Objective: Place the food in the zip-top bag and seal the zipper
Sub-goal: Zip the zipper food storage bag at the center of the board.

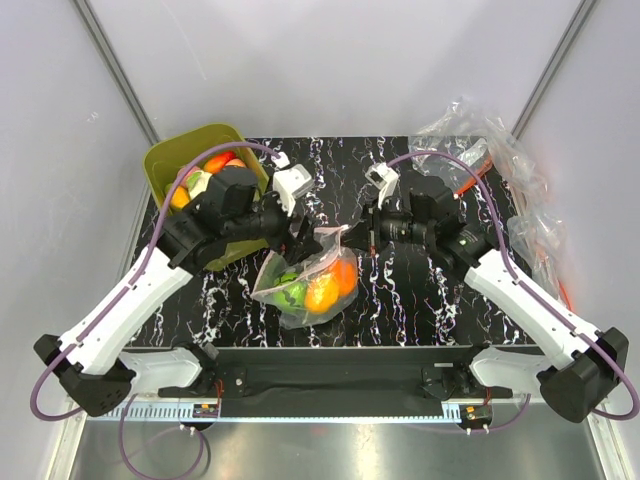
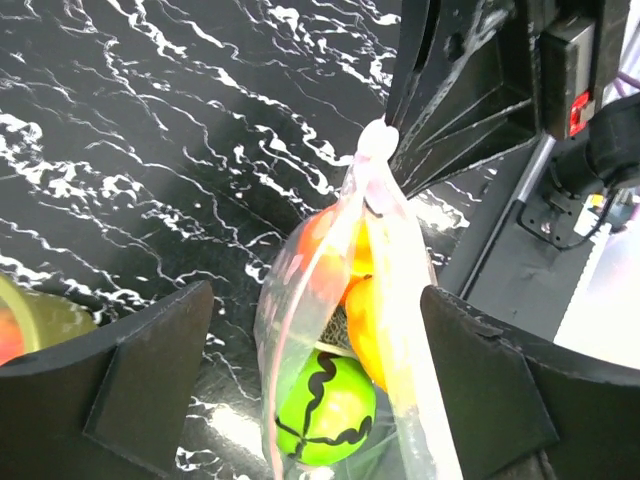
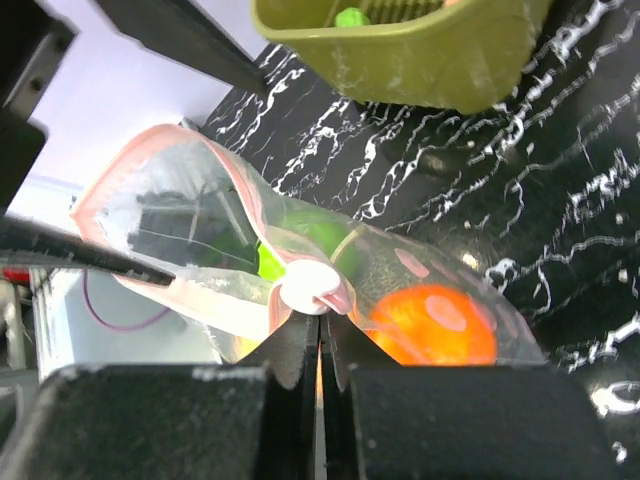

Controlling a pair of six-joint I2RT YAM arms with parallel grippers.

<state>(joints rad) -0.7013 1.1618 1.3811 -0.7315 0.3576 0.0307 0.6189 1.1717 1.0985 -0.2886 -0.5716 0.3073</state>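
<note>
Two robot arms meet over a black marbled table point(image 1: 420, 300), with a clear bag point(image 1: 285, 270) of toy fruit between them at the centre of the overhead view.

An olive-green tub point(image 1: 165, 165) with more toy food sits at the table's upper left, and a heap of spare clear bags point(image 1: 480, 140) lies at the upper right. The left gripper point(image 2: 315, 300) is spread wide and grips nothing. In its wrist view the bag stands in the gap between its two fingers, clear of both. The right gripper point(image 3: 320, 325) is closed tight on the bag's top edge, its tips pinching the pink zipper point(image 3: 215, 160) right at the small white slider point(image 3: 305, 288). Inside the bag are oranges point(image 1: 322, 292) and a green striped watermelon. To the left of the slider in the right wrist view, the mouth of the bag gapes open.
</note>
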